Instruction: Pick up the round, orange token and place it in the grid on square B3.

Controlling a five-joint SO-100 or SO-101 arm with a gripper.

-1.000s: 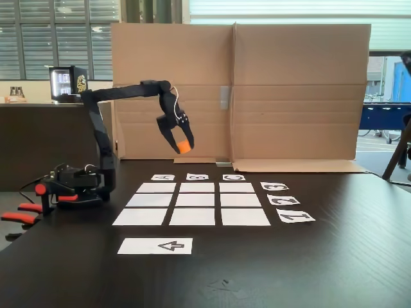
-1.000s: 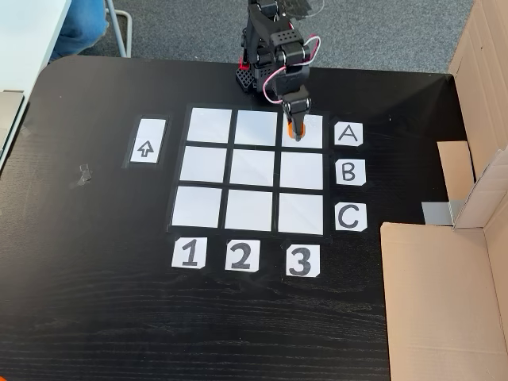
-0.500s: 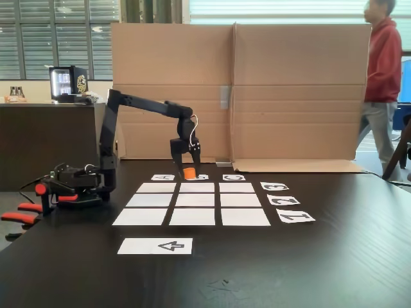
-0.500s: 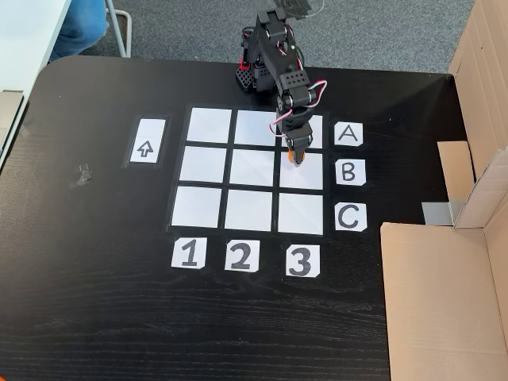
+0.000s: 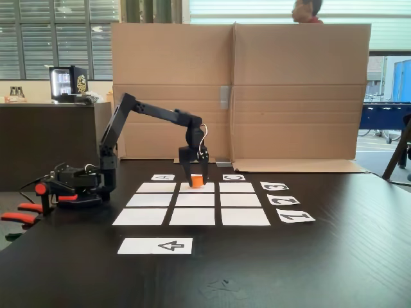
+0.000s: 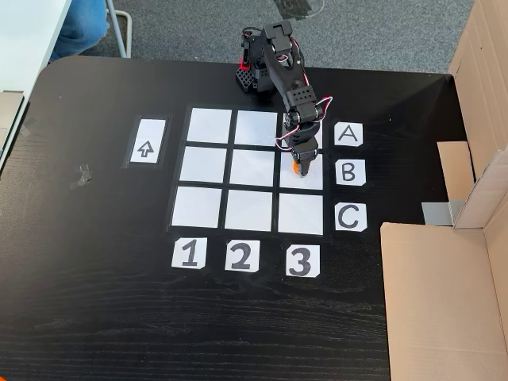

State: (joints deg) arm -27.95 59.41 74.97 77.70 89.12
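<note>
On the dark table (image 6: 95, 317) a folded cardboard wall (image 5: 295, 96) stands behind the setup in a fixed view and runs down the right edge in a fixed view (image 6: 444, 294); a person's head shows above it (image 5: 307, 11). Black arm (image 5: 154, 112) is based at the table's left in that view, red-orange clamp handles (image 5: 19, 215) beside the base, reaching out and down over the grid (image 6: 206, 167). Grid is 3x3 white rectangles, label cards A (image 6: 348, 134), B (image 6: 349, 171), C (image 6: 350, 216) on the right and 1 (image 6: 189, 254), 2 (image 6: 240, 256), 3 (image 6: 299, 261) below in the top-down fixed view; arrow card (image 6: 147, 148) sits left of it. Gripper (image 6: 300, 164) points straight down onto square B3 (image 6: 311, 178), middle row, column 3. Fingers clenched on the token (image 5: 196, 181), which sits at or just above the paper of B3 near its upper-left part; can't tell if it touches down
</note>
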